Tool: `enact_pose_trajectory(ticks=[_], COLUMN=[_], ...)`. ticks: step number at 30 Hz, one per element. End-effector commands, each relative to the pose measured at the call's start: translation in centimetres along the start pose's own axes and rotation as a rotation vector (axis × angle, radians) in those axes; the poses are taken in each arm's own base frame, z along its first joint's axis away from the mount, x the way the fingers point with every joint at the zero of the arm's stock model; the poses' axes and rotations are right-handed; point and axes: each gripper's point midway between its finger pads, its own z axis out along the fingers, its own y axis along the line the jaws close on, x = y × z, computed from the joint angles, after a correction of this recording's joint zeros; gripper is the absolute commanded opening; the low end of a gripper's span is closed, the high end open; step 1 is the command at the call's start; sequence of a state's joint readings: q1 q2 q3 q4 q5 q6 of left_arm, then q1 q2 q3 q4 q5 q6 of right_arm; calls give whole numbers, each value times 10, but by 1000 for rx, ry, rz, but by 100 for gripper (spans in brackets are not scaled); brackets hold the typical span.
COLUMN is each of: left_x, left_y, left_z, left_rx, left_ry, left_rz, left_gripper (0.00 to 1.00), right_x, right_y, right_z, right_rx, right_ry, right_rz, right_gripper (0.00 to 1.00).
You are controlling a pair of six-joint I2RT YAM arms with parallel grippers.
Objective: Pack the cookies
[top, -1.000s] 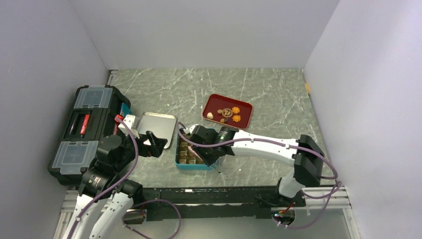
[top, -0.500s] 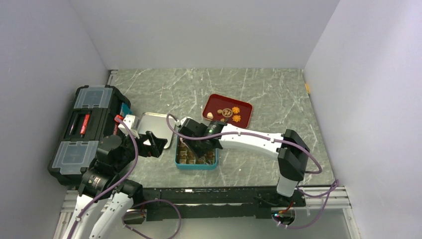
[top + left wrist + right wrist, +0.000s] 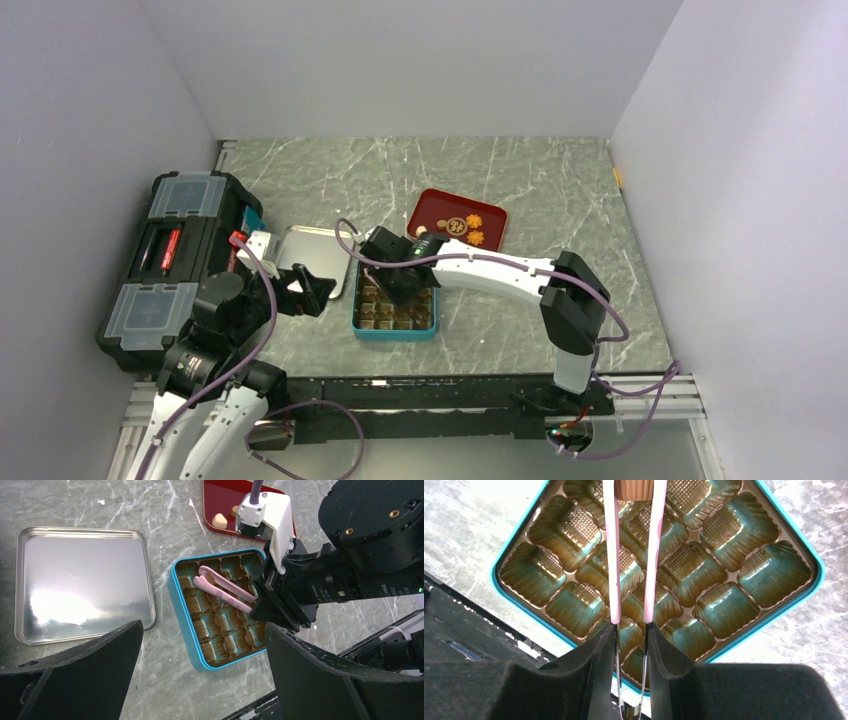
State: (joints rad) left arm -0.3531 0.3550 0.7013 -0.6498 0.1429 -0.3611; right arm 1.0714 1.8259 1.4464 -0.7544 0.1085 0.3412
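Tongs between jaws, pinching ridged brown cookie above teal tin.

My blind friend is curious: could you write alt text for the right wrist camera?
A black pincer holds thin pink tongs over a teal tin of brown compartments. A small tan ridged piece is pinched between their tips.
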Motion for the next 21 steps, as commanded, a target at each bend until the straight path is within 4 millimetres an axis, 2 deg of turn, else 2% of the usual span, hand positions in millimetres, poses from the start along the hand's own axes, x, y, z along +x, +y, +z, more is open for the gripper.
enact_pose_trajectory(ticks=[1,21], left_x=[-13,-13], left_y=[-7,-7], left_z=[-4,-4], left_rx=[29,29], left_ry=[-42,-43], left_rz=[5,6], left_gripper=[99,99], right_x=[-31,-40], right_y=[7,4], right_z=[-10,-5], right_rx=[-44,-41], right_ry=[-85,-88], right_rz=[11,30], right_gripper=[14,19])
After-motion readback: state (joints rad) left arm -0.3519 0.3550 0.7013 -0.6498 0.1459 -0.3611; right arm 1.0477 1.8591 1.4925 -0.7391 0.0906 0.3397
